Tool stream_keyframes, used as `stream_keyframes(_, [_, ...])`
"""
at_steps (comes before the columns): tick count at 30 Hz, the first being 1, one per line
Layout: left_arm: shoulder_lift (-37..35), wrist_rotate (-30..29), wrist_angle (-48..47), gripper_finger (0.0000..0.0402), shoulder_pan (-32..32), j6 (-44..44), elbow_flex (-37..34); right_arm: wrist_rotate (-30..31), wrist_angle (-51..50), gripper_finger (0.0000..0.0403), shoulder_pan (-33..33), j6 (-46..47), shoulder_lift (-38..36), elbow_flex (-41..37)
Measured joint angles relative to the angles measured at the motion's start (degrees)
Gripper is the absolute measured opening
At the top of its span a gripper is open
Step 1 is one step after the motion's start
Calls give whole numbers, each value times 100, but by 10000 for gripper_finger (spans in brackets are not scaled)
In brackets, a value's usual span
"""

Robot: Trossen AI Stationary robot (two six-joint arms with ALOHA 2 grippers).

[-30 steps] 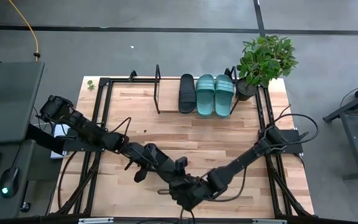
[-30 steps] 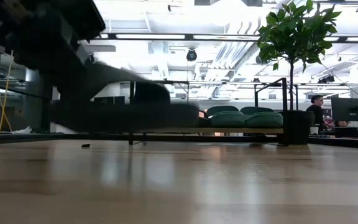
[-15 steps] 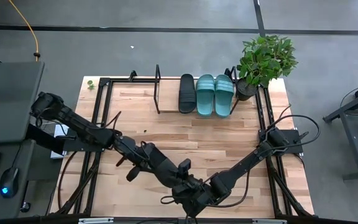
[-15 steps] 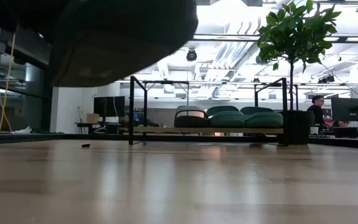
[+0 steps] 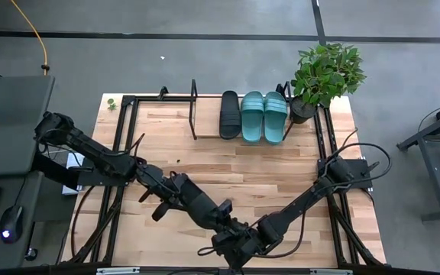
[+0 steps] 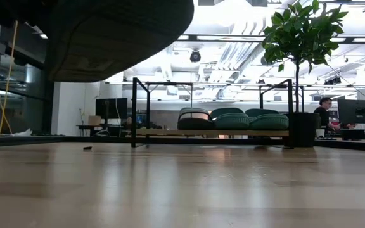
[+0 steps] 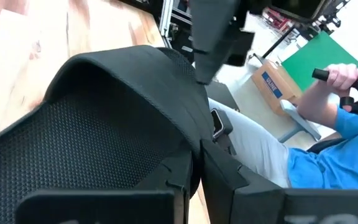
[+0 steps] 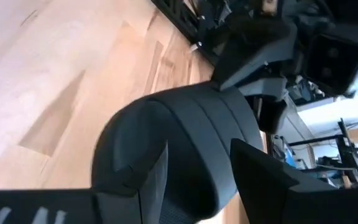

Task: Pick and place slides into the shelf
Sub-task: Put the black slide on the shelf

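The left gripper [image 7: 194, 186] reaches in from the left to the middle of the surface's [image 5: 266, 164] near edge. In its wrist view its jaws are pinched nearly together on the strap edge of the held slide [image 7: 104, 124], a black one. In the low view we see this slide's sole [image 6: 119, 38] lifted well clear of the wood. The right gripper [image 8: 204, 180] comes in from the right to the same spot, and its jaws stand wide, one on each side of the same strap and not yet closed on it, so only the left arm has hold of the slide. At the far edge stands the shelf [image 5: 205, 130]. Its left part is bare board, then comes a black slide [image 5: 230, 114], then two teal slides [image 5: 263, 117], all three side by side and touching. Just right of the shelf is a potted plant [image 5: 327, 72]. Past the near edge, the left wrist view shows a person's hand [image 7: 337, 74] and a blue sleeve.
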Motion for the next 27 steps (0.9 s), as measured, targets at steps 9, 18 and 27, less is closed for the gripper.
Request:
stream_keyframes(9, [0,-16,348,20,-236,-5,0,191,-139,165,-52,134,0,0])
stream_keyframes(18, [0,-15,385,20,-238,-52,0,336,-178,165,-90,302,0,0])
stream_keyframes(27, [0,-6,380,20,-238,-73,0,452,14,165,-243,182,318,0])
